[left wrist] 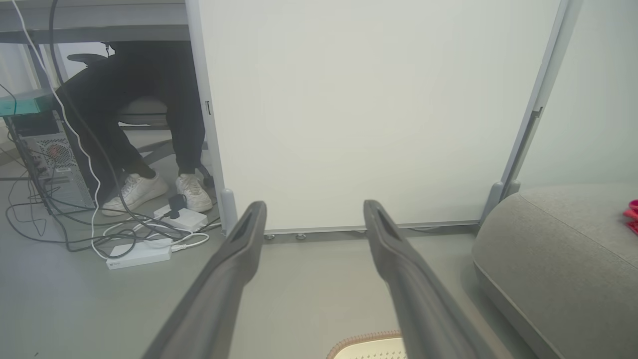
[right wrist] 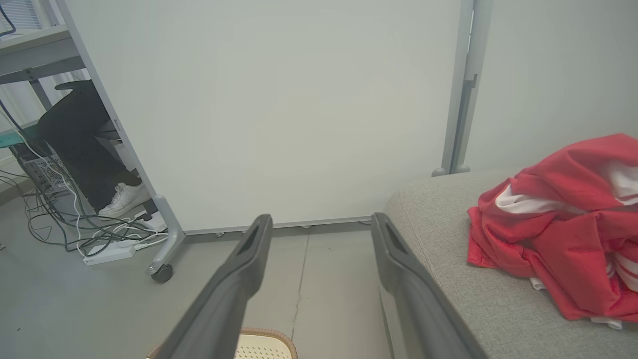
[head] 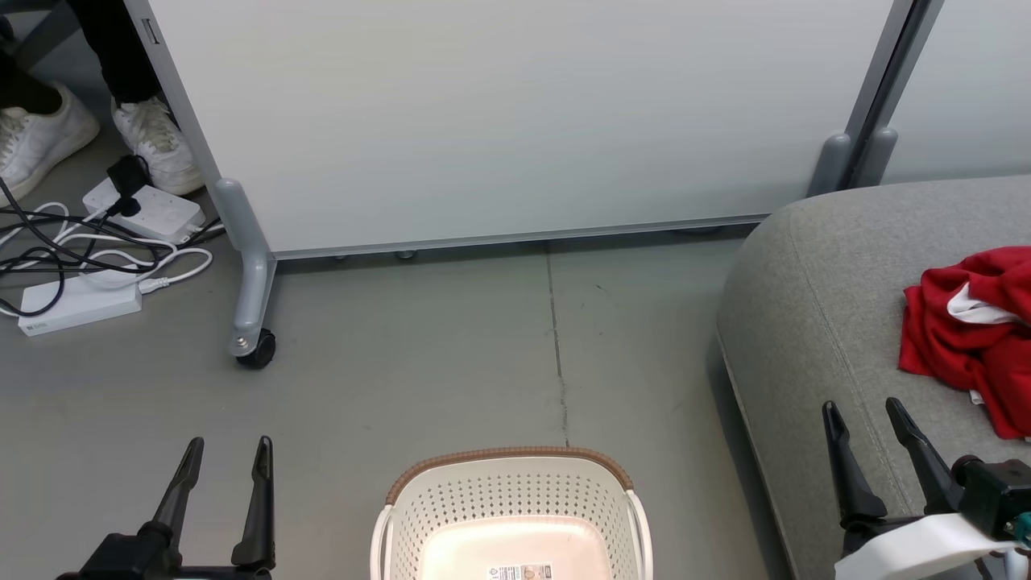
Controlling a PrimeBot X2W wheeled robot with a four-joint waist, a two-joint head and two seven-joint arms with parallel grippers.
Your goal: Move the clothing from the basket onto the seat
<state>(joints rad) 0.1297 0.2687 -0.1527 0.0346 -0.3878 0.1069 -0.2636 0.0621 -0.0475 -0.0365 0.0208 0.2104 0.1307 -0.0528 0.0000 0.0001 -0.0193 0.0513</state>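
The clothing (head: 975,338) lies heaped on the seat (head: 813,322), the basket (head: 507,463) bare where visible. My left gripper (head: 229,443) and right gripper (head: 863,405) stand wide, empty; I judge only a basket check is left

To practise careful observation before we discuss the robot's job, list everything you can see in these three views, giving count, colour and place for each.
clothing: one heap, red with white, on the seat
seat: one, light grey, right side
basket: one, cream with brown rim, on the floor, bottom centre
partition panels: two, white with grey frame, wheeled, across the back
power strips: two, white, on the floor, far left
cables: several, black and white, around the power strips
computer tower: one, grey, under the desk at left
person's shoes: two, white, beside the panel's left edge
left claw: one, dark, open, lower left
right claw: one, dark, open, lower right, at the seat's edge
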